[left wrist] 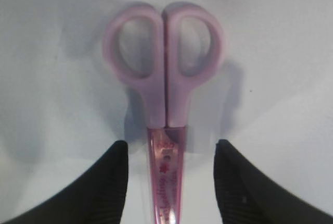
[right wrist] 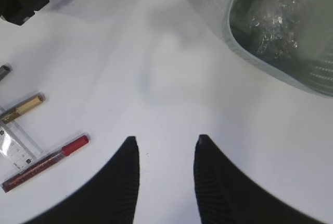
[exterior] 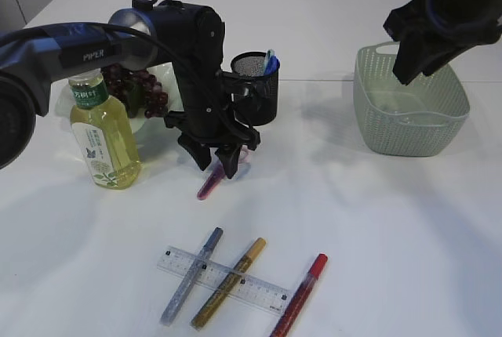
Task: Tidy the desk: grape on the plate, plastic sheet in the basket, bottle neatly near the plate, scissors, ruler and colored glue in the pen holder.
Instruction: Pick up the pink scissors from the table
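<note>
Currently I have the left gripper (left wrist: pixel 169 182) lowered over the scissors (left wrist: pixel 165 104), which lie flat on the white surface (exterior: pixel 376 219) just near of the pen holder (exterior: pixel 259 86). In the left wrist view its jaws stand spread, one on each side of the sheathed blade end, with a gap to the sheath on both sides; nothing is pinched yet. I judge this straddle to be deliberate: the narrow blade section offers a firmer purchase than the looped handles, and lifting from there should leave the scissors hanging in a way that suits dropping them into the holder.

The right gripper (right wrist: pixel 165 179) hangs high on the right, by the basket (exterior: pixel 369 117). Its jaws are spread and carry nothing. The crumpled plastic sheet (right wrist: pixel 273 21) lies inside the basket, so I judge that item done and the arm parked clear of the left arm's work.

The grape (exterior: pixel 137 86) bunch rests on the plate (exterior: pixel 161 121) at far left, largely hidden behind the arm. The bottle (exterior: pixel 102 129) stands upright just near of the plate, touching or nearly so; I cannot tell which.

Outstanding: the ruler (exterior: pixel 223 278) lies near the front edge with the silver glue pen (exterior: pixel 190 277) and gold glue pen (exterior: pixel 227 284) crossing it; the red glue pen (exterior: pixel 300 294) lies just right of them. The holder already shows something blue at its rim.
</note>
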`<state>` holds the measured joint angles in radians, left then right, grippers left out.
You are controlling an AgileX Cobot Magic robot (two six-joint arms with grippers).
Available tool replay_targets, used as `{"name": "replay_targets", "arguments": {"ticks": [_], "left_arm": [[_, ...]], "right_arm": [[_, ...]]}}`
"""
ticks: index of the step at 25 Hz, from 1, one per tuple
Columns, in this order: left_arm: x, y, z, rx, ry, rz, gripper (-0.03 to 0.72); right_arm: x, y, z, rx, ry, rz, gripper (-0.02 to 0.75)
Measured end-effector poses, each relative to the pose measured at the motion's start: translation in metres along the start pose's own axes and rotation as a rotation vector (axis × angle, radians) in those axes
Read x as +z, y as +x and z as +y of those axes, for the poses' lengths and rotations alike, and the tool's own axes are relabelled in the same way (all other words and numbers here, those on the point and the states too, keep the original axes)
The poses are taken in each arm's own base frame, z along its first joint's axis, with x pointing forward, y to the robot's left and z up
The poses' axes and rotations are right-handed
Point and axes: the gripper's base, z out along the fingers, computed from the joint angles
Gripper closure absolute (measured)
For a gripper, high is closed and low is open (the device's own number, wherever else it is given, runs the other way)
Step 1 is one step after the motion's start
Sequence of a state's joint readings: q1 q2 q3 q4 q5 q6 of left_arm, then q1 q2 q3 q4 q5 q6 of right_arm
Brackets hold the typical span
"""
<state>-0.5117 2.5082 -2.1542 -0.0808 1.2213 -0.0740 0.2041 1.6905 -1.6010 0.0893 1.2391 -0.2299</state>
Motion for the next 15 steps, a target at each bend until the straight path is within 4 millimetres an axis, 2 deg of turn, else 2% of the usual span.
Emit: {"name": "replay_targets", "arguments": {"ticks": [15], "left_arm": [[0.0049, 0.0004, 0.0003, 0.004, 0.001, 0.010, 0.316]], "right_arm": [[0.0000, 0.0000, 0.0000, 0.000, 0.000, 0.000, 0.446]]}}
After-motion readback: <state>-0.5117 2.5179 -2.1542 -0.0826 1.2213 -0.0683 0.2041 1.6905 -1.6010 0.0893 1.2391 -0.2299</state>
